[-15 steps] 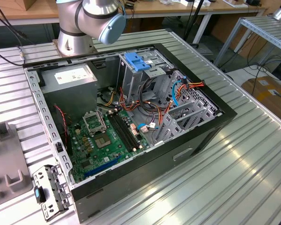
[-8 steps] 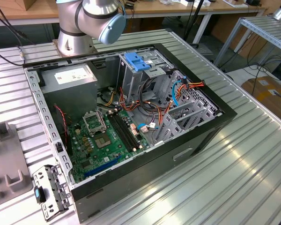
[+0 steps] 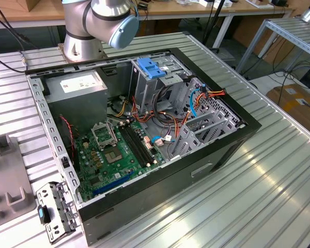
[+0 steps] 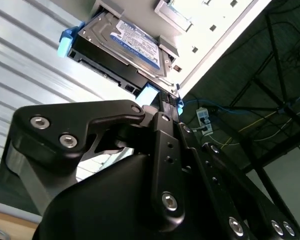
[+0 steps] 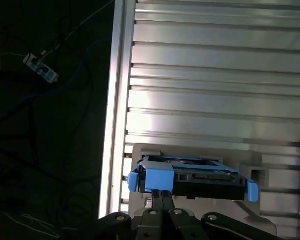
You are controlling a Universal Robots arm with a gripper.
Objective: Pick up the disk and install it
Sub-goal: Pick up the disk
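Observation:
The disk (image 4: pixel 135 40) is a silver-grey drive with a white label and blue side rails. It stands on end in a grey holder (image 5: pixel 140 150) on the ribbed metal table in both wrist views. One narrow end of the disk (image 5: pixel 205 181) faces me. My gripper (image 4: pixel 165 100) is shut, its tips together right at the blue rail on that end. In the first wrist view my gripper (image 5: pixel 161 192) meets the same rail end. The rail is not pinched between the tips. The open computer case (image 3: pixel 222 150) lies on the table in the exterior view.
Inside the case, a metal drive cage carries a flat blue clip (image 3: pixel 151 68) on top. A grey box with a white sticker (image 3: pixel 77 85) is at the back, and loose cables run across the middle. The table edge (image 5: pixel 112 100) runs close beside the holder, with dark floor and cables beyond.

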